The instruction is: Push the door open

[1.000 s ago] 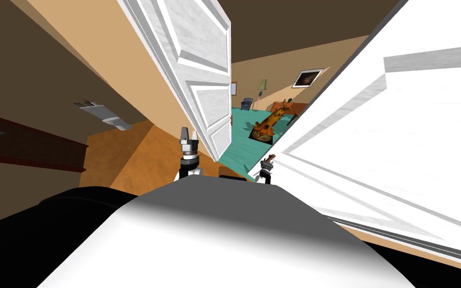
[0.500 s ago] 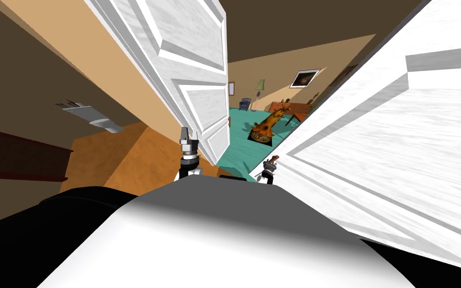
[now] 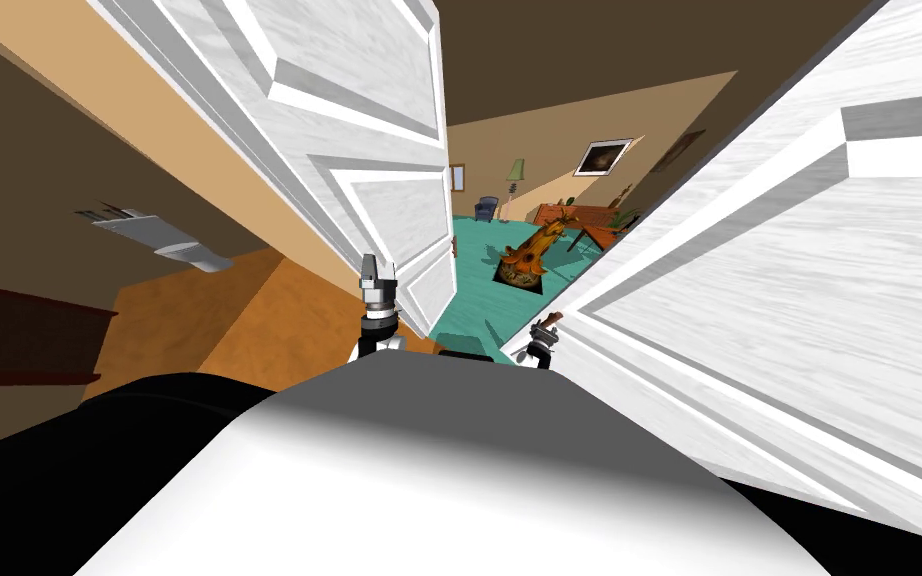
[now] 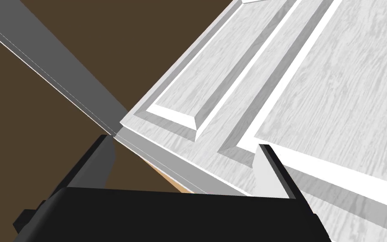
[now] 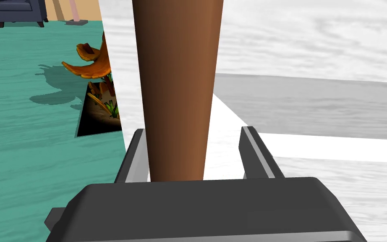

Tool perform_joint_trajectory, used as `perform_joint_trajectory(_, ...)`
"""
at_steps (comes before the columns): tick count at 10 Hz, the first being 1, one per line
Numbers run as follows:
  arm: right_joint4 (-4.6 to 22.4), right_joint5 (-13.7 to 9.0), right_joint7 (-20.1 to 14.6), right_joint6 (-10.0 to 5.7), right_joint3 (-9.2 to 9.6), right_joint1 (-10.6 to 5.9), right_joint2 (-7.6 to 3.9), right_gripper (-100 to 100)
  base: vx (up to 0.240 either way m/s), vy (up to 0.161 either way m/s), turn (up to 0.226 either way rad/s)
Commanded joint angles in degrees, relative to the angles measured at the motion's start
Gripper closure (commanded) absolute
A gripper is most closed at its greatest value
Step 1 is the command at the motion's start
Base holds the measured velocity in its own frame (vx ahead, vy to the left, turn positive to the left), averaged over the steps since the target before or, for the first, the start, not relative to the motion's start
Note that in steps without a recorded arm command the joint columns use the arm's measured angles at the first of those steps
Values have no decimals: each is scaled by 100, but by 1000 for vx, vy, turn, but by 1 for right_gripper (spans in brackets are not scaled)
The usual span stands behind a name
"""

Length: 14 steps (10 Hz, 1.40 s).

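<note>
Door [image 3: 749, 300] swung wider; right hand [image 3: 550, 322] straddles handle [image 5: 176, 84].

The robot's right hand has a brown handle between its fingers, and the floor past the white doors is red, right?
Not red: the right wrist view shows the floor past the white doors is teal. The brown handle does stand between the fingers of the right gripper.

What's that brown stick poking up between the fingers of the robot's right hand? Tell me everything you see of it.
It is a door handle: a smooth brown bar in front of the white panelled door, near its free edge. It runs through the open right gripper, close against one finger, with a gap to the other. Where it joins the door is hidden.
</note>
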Motion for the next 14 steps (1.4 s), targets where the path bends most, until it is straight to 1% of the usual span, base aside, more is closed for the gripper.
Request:
perform_joint_trajectory(1,-115,-84,26,-44,-180,78,-58,100,195,-6,-64)
perform_joint_trajectory(2,-108,-121,41,-48,-246,78,-48,100,190,-23,-83)
perform_joint_trajectory(3,-108,-121,41,-48,-246,78,-48,100,143,-18,-33)
perform_joint_trajectory(4,-97,-175,63,-54,-341,77,-30,100,164,-2,-43)
perform_joint_trajectory(7,-76,-282,107,-67,-530,75,29,100,229,3,-84)
perform_joint_trajectory(9,-76,-282,107,-67,-530,75,29,100,101,-19,-12)
perform_joint_trajectory(10,-66,-335,128,-74,-623,75,73,100,123,-20,-32)
perform_joint_trajectory(11,-65,-343,131,-75,-637,75,81,100,180,8,-65)
perform_joint_trajectory(12,-65,-343,131,-75,-637,75,81,100,114,16,-43)
perform_joint_trajectory(13,32,-329,93,-90,-595,41,85,100,38,5,-9)
perform_joint_trajectory(14,25,-366,105,-91,-658,53,59,100,151,-13,-33)
